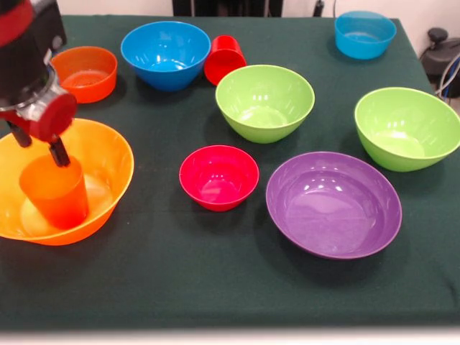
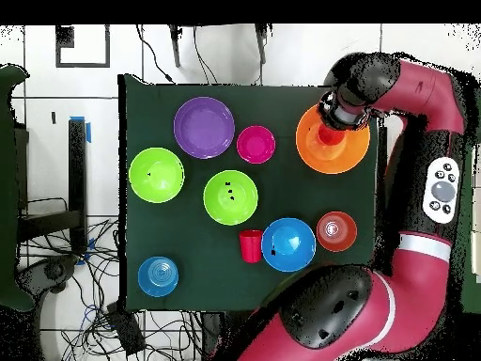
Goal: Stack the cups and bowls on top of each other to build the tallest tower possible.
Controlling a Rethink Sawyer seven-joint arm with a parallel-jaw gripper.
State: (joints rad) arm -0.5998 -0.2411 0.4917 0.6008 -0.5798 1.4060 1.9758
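The orange cup [image 1: 56, 192] stands inside the big orange bowl [image 1: 108, 154] at the table's left. My gripper [image 1: 39, 144] hangs just above the cup's rim, fingers apart, one fingertip [image 1: 59, 152] at the rim; it looks open. From overhead the gripper [image 2: 329, 117] covers part of the cup [image 2: 328, 136] in the bowl [image 2: 308, 150]. The small crimson bowl [image 1: 218, 177] [image 2: 256, 144] sits alone mid-table. The red cup [image 1: 224, 59] [image 2: 250, 245] lies on its side beside a blue bowl [image 1: 165, 54] [image 2: 288, 244].
Upright on the green cloth: a purple bowl [image 1: 333, 205] [image 2: 204, 127], two lime bowls [image 1: 264, 102] [image 1: 407, 128], a small orange bowl [image 1: 85, 73] [image 2: 336, 230] and a second blue bowl [image 1: 364, 34] [image 2: 158, 276] at the far right corner.
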